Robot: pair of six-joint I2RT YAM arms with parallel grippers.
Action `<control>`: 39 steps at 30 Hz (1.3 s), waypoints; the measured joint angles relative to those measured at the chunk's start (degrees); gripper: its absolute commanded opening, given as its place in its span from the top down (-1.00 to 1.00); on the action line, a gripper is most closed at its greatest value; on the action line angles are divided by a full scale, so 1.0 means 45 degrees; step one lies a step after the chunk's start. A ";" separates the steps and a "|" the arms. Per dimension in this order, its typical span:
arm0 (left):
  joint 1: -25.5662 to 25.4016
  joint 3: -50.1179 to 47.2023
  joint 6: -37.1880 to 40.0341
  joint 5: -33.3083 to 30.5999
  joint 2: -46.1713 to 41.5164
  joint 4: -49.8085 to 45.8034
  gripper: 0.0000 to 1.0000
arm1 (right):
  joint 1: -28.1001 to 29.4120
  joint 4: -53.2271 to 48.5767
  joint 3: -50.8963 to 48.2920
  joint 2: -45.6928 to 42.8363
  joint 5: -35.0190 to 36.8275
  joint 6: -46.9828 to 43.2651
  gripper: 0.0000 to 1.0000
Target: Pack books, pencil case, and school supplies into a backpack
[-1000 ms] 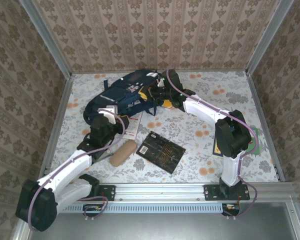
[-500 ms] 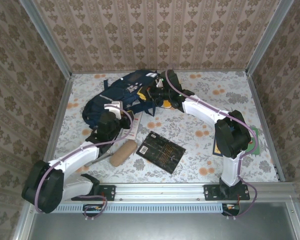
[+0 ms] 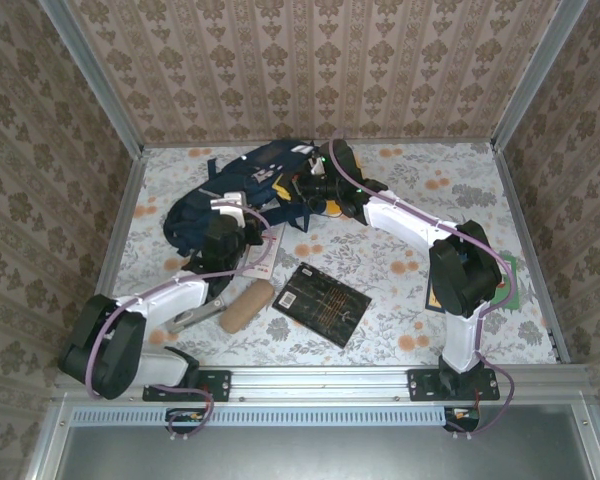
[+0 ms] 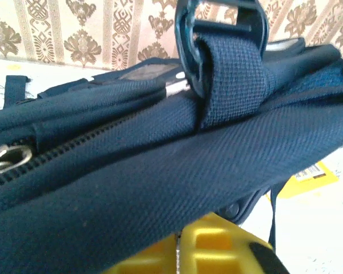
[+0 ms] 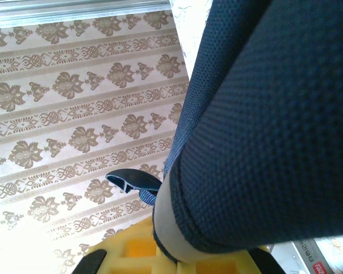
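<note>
From high at the near edge, the overhead camera looks down and forward across the whole surface (image 3: 430,190) to the papered back wall (image 3: 310,70). Both wrist cameras sit right up against the backpack (image 3: 242,180), its navy fabric looming close, with wallpaper beyond. All three views share that backpack and wall.
</note>
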 measured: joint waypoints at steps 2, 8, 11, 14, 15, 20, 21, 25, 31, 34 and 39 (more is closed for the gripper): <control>0.0005 0.0063 0.0044 -0.0112 -0.0010 0.0010 1.00 | 0.0005 0.0000 0.0000 -0.0019 0.0010 0.0000 1.00; 0.0058 0.0039 -0.0005 -0.0403 -0.0918 -0.0704 1.00 | -0.0005 0.0000 0.0000 -0.0049 0.0010 0.0000 1.00; 0.0282 -0.0214 -0.0267 -0.0578 -0.1851 -0.1331 1.00 | -0.0019 0.0005 -0.0005 -0.0092 -0.0010 0.0000 1.00; 0.0733 -0.0607 -0.0495 -0.0568 -0.2759 -0.1977 1.00 | -0.0034 0.0005 -0.0015 -0.0126 -0.0068 -0.0005 1.00; 0.0899 -0.0695 -0.0539 -0.0534 -0.2997 -0.2166 1.00 | -0.0039 0.0005 -0.0024 -0.0126 -0.0107 -0.0005 1.00; 0.1700 -0.0976 -0.0670 -0.0340 -0.3934 -0.3196 1.00 | -0.0058 0.0005 -0.0039 -0.0126 -0.0160 -0.0005 1.00; 0.1880 -0.0981 -0.0675 -0.0248 -0.4070 -0.3424 1.00 | -0.0058 0.0005 -0.0044 -0.0126 -0.0175 -0.0005 1.00; 0.2725 -0.0981 -0.0685 0.0214 -0.4459 -0.4192 1.00 | -0.0058 0.0000 -0.0131 -0.0131 -0.0301 -0.0058 1.00; 0.4167 -0.0981 -0.0763 0.0374 -0.4605 -0.5513 1.00 | -0.0350 -0.0112 -0.0588 -0.0257 -0.0437 -0.0253 1.00; 0.4517 -0.0981 -0.0767 0.0651 -0.4663 -0.6042 1.00 | -0.0559 -0.0151 -0.0986 -0.0529 -0.0491 -0.0311 1.00; 0.5061 -0.0981 -0.0763 0.1277 -0.4940 -0.6513 1.00 | -0.0670 -0.0374 -0.1287 -0.0816 -0.0685 -0.0670 1.00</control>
